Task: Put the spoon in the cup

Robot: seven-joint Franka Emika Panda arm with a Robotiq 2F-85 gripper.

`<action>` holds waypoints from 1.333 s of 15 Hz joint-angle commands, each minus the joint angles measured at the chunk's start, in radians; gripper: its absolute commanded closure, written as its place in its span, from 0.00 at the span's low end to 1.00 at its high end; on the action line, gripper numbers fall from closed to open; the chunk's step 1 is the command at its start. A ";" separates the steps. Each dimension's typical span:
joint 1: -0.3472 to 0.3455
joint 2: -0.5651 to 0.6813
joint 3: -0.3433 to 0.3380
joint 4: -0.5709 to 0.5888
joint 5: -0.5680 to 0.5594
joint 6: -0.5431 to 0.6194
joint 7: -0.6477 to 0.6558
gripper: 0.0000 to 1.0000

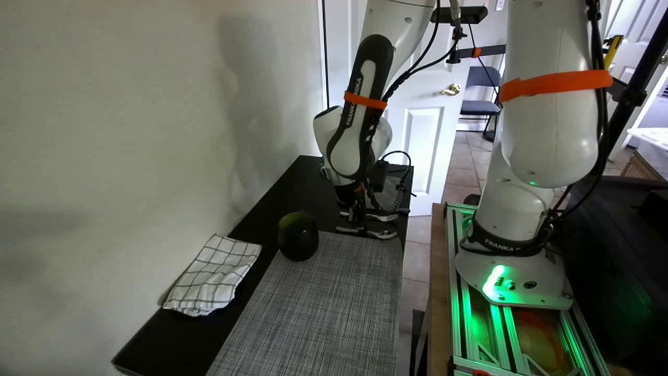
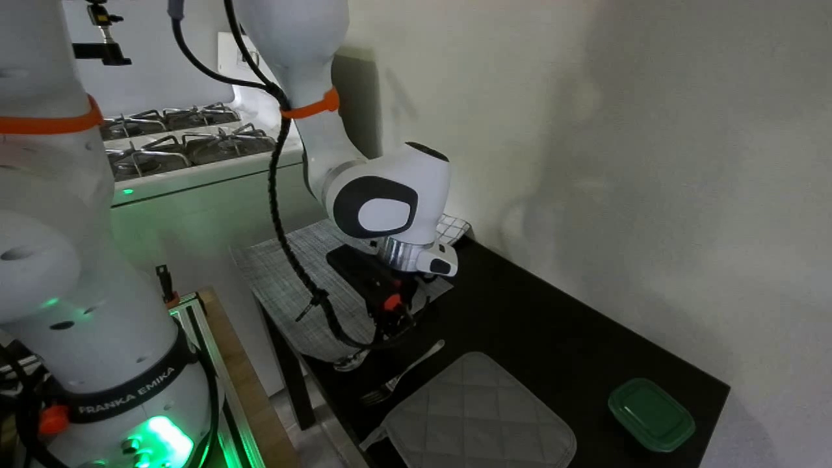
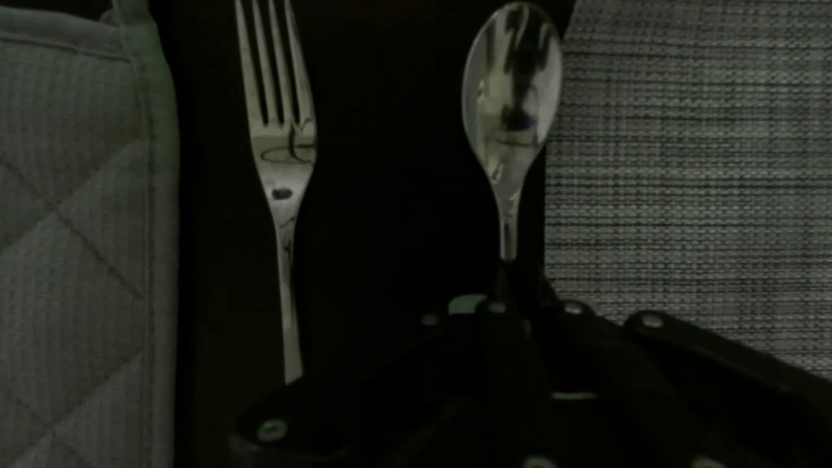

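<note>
The spoon is shiny metal. In the wrist view its bowl (image 3: 512, 84) points away from my gripper (image 3: 522, 273), beside the placemat's edge. The dark fingertips are close together and cover the lower handle; they look shut on it. In an exterior view the spoon (image 1: 383, 235) lies low, at or just above the dark table, with my gripper (image 1: 358, 227) pointing down onto its handle. Only its bowl (image 2: 350, 361) shows in an exterior view. The dark green rounded cup (image 1: 298, 237) stands at the placemat's far corner, apart from my gripper. It is out of sight in the remaining views.
A fork (image 3: 284, 166) lies parallel to the spoon; beyond it is a quilted grey pad (image 2: 484, 416). A woven grey placemat (image 1: 334, 308) covers part of the table. A checked cloth (image 1: 216, 274) lies near the wall. A green container (image 2: 651, 415) sits at a table corner.
</note>
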 commanded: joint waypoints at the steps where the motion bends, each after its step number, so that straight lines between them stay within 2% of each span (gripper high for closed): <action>1: -0.003 -0.041 -0.004 -0.009 -0.013 -0.001 -0.002 0.98; 7: 0.005 -0.204 -0.003 -0.036 -0.025 -0.056 -0.016 0.98; 10: 0.019 -0.296 0.010 -0.040 0.009 -0.097 -0.068 0.98; 13: 0.058 -0.373 0.018 -0.024 0.048 -0.152 -0.124 0.98; 15: 0.088 -0.429 0.027 -0.025 0.035 -0.182 -0.141 0.98; 18: 0.116 -0.481 0.054 -0.023 -0.038 -0.204 -0.130 0.98; 20: 0.117 -0.494 0.093 -0.016 -0.137 -0.215 -0.095 0.98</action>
